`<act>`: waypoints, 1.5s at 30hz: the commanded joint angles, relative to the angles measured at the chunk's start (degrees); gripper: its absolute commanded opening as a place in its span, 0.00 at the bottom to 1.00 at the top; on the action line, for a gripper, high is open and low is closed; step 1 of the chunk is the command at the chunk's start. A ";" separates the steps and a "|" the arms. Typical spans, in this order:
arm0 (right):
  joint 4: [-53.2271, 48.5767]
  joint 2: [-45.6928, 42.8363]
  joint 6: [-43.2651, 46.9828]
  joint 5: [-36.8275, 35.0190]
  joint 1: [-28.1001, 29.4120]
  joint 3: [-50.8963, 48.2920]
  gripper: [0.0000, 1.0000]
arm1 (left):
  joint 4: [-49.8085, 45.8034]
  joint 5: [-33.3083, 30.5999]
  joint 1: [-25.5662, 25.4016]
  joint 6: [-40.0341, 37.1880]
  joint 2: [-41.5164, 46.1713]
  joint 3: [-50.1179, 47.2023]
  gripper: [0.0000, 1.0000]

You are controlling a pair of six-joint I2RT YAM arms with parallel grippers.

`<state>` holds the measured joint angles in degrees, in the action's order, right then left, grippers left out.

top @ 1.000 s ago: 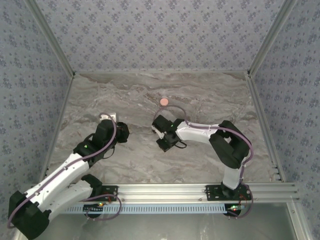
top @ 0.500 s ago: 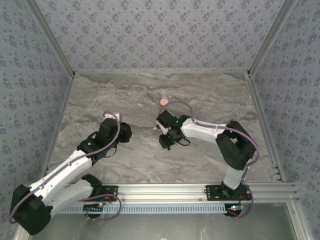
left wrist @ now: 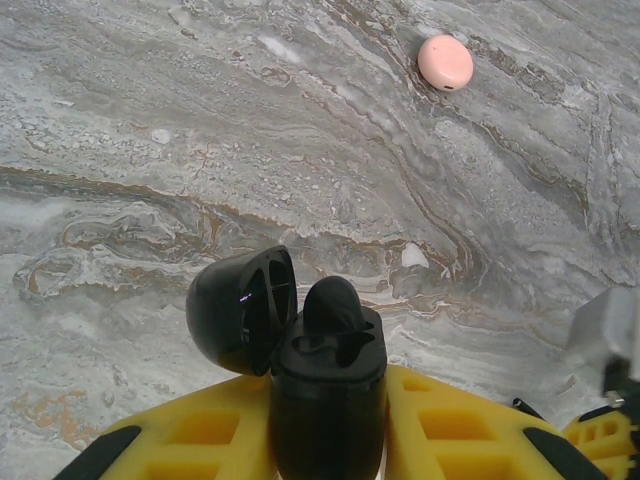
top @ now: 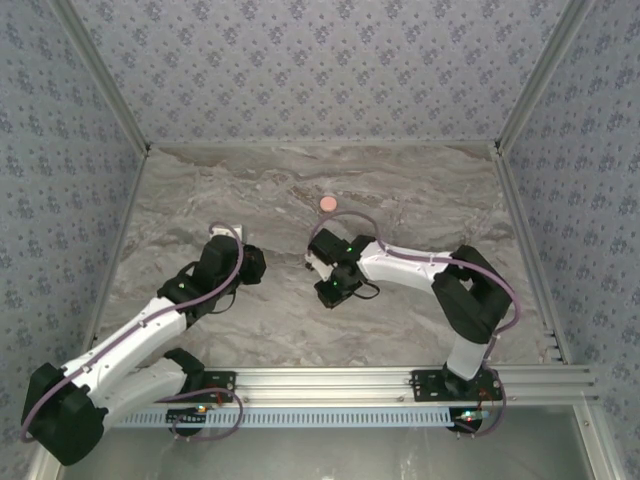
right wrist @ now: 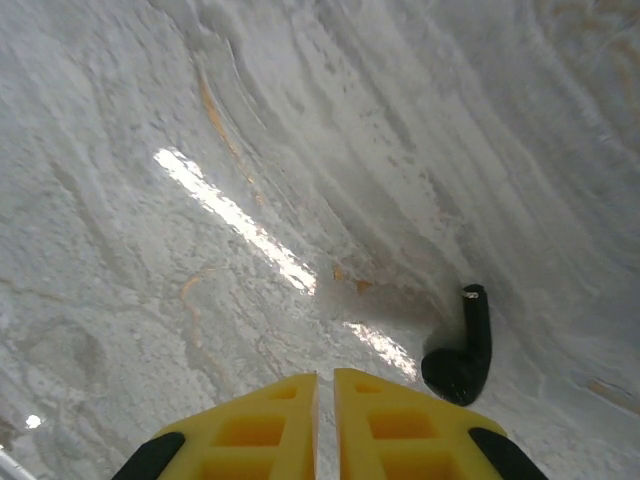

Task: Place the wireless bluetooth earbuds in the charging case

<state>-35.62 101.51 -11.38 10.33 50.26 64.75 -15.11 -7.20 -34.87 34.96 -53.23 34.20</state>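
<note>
**Left arm.** The arm reaches from its base diagonally forward over the grey marble-patterned tabletop (top: 420, 190). The left gripper (left wrist: 328, 392) is pinching the black oval charging case (left wrist: 328, 375) between its yellow fingers (left wrist: 440, 420). The hinged lid (left wrist: 240, 312) stands open to the left. One black earbud (left wrist: 335, 300) sits in the case.

**Right arm.** The elbow is folded back on the right and the forearm runs leftward to mid-table. The right gripper (right wrist: 325, 385) points down close to the surface, its yellow fingers pressed together and holding nothing.

**Loose parts.** A second black comma-shaped earbud (right wrist: 460, 350) lies on the tabletop just right of the right fingertips, apart from them. A pale pink round disc (left wrist: 445, 62) lies farther back.
</note>
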 commanded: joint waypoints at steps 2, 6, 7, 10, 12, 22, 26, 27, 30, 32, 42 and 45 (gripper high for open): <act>-3.18 2.82 -0.91 -1.48 0.33 0.24 0.11 | 1.43 0.60 0.24 -1.52 -0.28 2.08 0.26; -4.55 3.50 -1.16 -4.70 0.19 0.44 0.11 | 1.36 0.42 0.22 -1.47 -0.24 1.98 0.26; -4.95 3.51 -1.26 -5.92 0.06 0.49 0.11 | 1.34 0.41 0.23 -1.47 -0.27 2.00 0.26; -6.51 3.60 -2.03 -10.51 -0.25 1.12 0.10 | 1.43 0.31 0.23 -1.47 -0.30 1.98 0.26; -6.51 3.52 -3.86 -13.70 -0.63 1.50 0.09 | 1.41 0.28 0.23 -1.48 -0.30 1.96 0.26; -6.87 4.26 -4.64 -19.66 -1.74 3.10 0.09 | 1.23 0.04 0.31 -1.74 -0.65 2.28 0.26; -7.63 3.89 -4.31 -19.01 -1.74 5.12 0.09 | 1.14 0.03 0.20 -1.74 -0.56 2.35 0.26; -7.71 3.30 -4.44 -18.91 -1.73 4.93 0.09 | 1.06 0.07 0.25 -1.81 -0.56 2.36 0.26; -8.12 0.69 -4.95 -18.17 -2.15 4.14 0.10 | 0.97 0.08 0.25 -1.92 -0.48 2.44 0.26; -7.85 -1.40 -5.88 -15.88 -2.95 4.07 0.13 | 0.97 0.09 0.24 -2.09 -0.67 2.45 0.26; -5.19 -2.48 -18.50 -6.35 -6.99 0.89 0.47 | 1.38 0.35 0.32 -2.31 -1.02 2.63 0.26; -4.44 -0.40 -21.81 -5.24 -6.94 1.22 0.47 | 1.39 0.37 0.27 -2.29 -1.00 2.71 0.26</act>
<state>-40.34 99.04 -27.27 2.39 43.44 66.46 -14.76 -7.03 -34.87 33.50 -54.22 34.24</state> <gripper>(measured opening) 0.466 0.263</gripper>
